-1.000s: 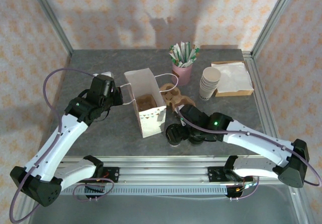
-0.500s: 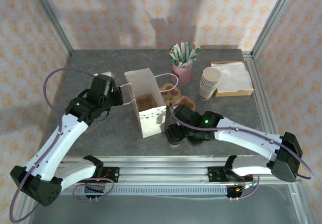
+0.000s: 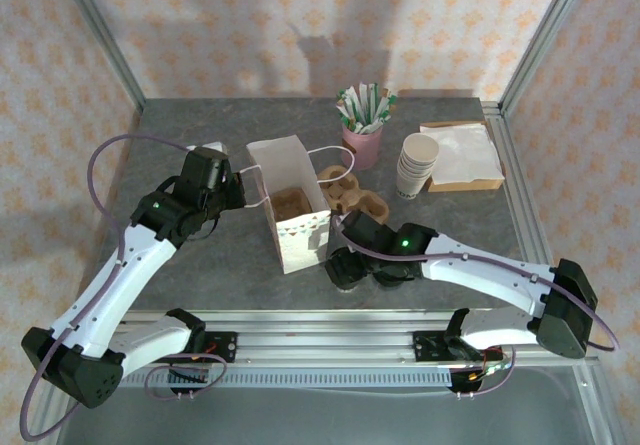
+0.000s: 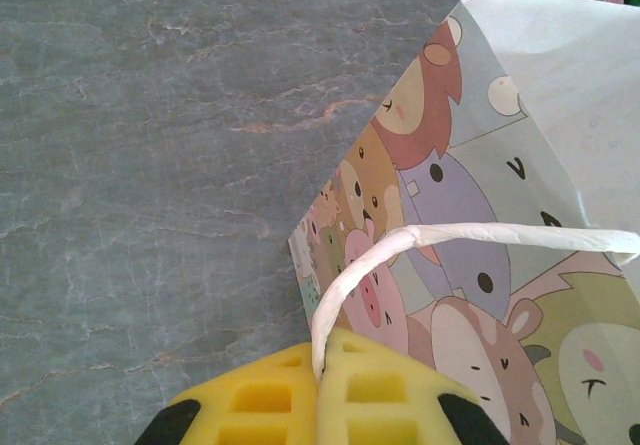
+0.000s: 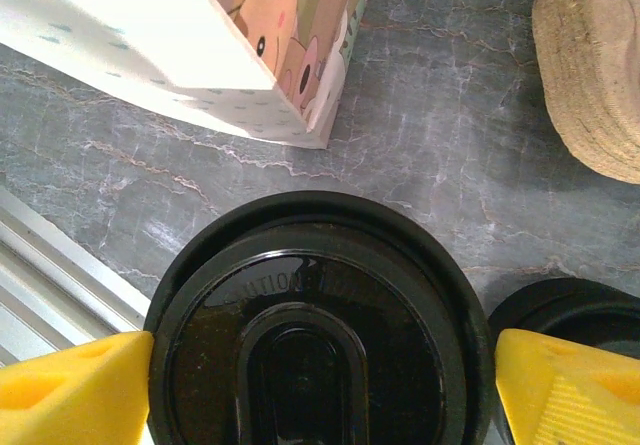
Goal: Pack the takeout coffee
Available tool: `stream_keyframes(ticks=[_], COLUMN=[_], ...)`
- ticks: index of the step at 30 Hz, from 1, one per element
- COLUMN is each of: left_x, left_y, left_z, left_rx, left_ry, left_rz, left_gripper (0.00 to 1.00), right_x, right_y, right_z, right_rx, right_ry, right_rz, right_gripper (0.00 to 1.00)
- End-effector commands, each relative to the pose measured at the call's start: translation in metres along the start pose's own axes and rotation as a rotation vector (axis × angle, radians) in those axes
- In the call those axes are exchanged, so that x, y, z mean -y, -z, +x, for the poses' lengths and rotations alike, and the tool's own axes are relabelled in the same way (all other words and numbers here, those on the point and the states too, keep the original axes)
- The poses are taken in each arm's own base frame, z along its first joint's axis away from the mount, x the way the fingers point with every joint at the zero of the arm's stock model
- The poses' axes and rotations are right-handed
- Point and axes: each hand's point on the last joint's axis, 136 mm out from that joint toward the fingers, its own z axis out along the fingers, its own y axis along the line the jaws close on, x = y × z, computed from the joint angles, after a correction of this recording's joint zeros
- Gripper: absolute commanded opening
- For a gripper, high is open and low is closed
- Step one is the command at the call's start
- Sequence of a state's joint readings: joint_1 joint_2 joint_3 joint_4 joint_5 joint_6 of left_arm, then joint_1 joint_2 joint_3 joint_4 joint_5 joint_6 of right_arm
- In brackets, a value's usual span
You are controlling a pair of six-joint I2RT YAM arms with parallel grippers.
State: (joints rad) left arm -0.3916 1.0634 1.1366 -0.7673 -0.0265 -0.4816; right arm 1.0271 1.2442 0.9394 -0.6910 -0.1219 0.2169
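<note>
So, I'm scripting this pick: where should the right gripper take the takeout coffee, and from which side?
Probably across the lid rim of the takeout coffee, from straight above. It stands upright, lid up, and the right gripper straddles that rim. The paper bag and a spare black lid crowd its sides, so a sideways approach looks cramped.

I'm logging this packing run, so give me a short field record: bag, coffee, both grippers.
bag: white paper, upright, top open
left gripper: shut on bag handle
takeout coffee: on the table beside the bag, black lid on
right gripper: jaws straddle the lid, pads at its rim; firm grip unclear
packed: not yet
</note>
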Motion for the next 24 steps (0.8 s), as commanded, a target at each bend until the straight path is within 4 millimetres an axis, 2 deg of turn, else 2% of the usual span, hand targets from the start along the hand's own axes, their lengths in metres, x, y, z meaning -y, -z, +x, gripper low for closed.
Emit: stream_keyframes(ticks=[1,6,11,17,24], left_x=[-0.001,-0.001,-0.001,-0.001,-0.001], left_y=[0.005,0.006,0.006,0.005,0.006], left_z=[-0.009,-0.008,-0.008,-0.008,-0.008], left_rx=[0.018,0.018,0.017,0.015,0.016], left_ry=[0.026,0.024,0.026,0.026,0.024], left_rz=[-0.005,-0.007,-0.007,-0.006,-0.003], left_gripper=[0.00,0.00,0.00,0.00,0.00], right_x=[0.006,0.009,0.011,0.011,0.011], right_y=[-0.007,-0.011,-0.005,0.005,0.009], right_z=[0.006,0.011,0.006,-0.002,-0.005], right_rx=[-0.015,-0.040,-0.020,-0.003,0.004], right_ry=[0.007,0.013,0.020,0.036,0.048], right_rz=[0.041,0.071,0.100,0.128,0.149], right_gripper=[0.84,0.83,0.84,0.92,0.92])
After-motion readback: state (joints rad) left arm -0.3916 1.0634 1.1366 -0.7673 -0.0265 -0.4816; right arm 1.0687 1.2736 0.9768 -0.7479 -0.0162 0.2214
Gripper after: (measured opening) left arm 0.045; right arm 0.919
